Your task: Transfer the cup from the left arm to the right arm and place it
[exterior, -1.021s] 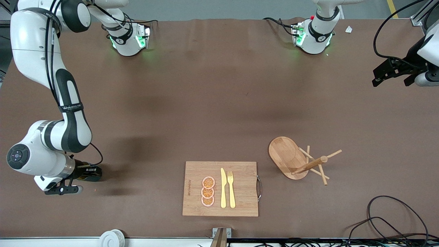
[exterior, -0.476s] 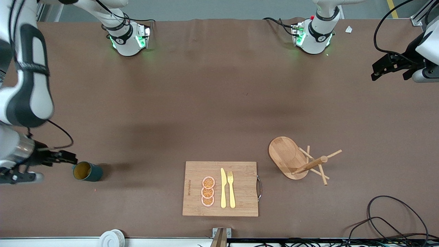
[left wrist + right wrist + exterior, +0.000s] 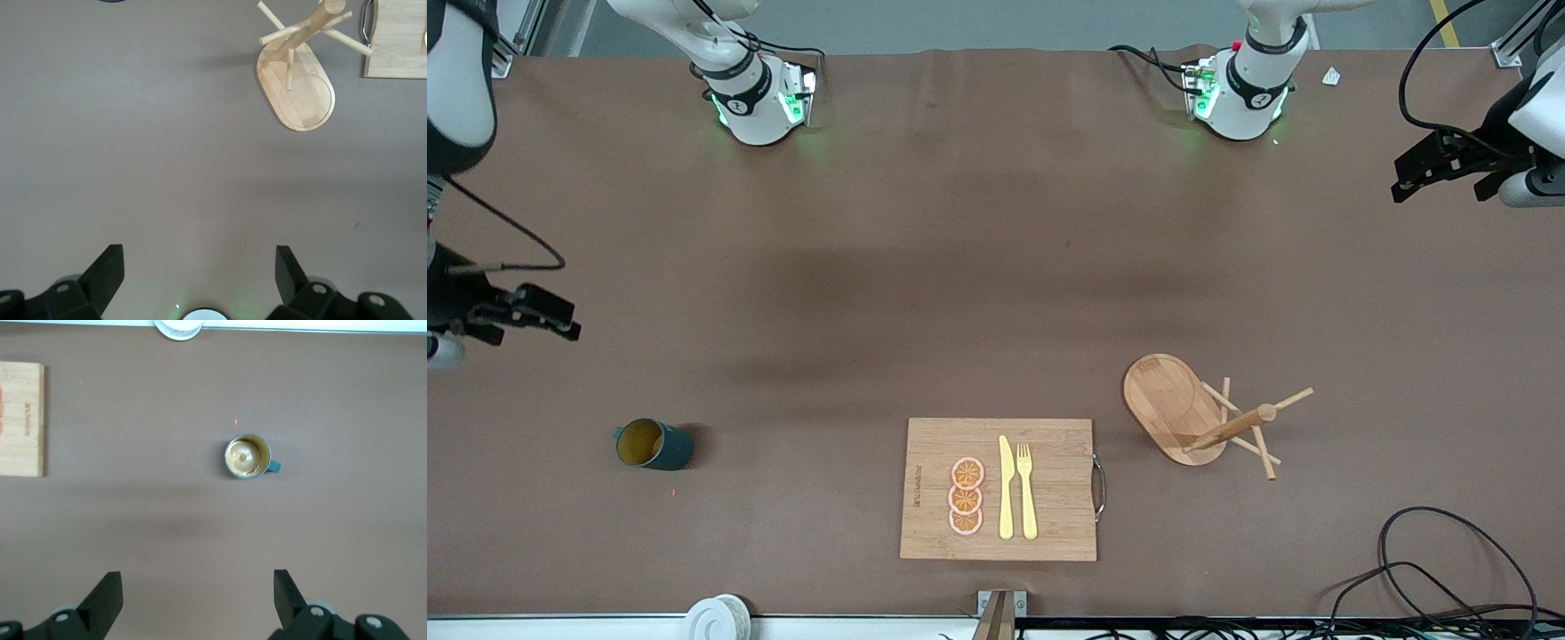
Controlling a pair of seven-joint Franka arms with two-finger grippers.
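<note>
I am pulling my right gripper up and away from the cup, fingers spread wide and empty. A second ago I was down over that spot; now the cup is standing upright on the table below me, toward my arm's end, nearer the front camera than I am. To my judgement the placing is done. My right wrist view is showing the cup from straight above, its yellow inside and handle. My left gripper is waiting, open and empty, over its own end, the wooden rack lying ahead.
</note>
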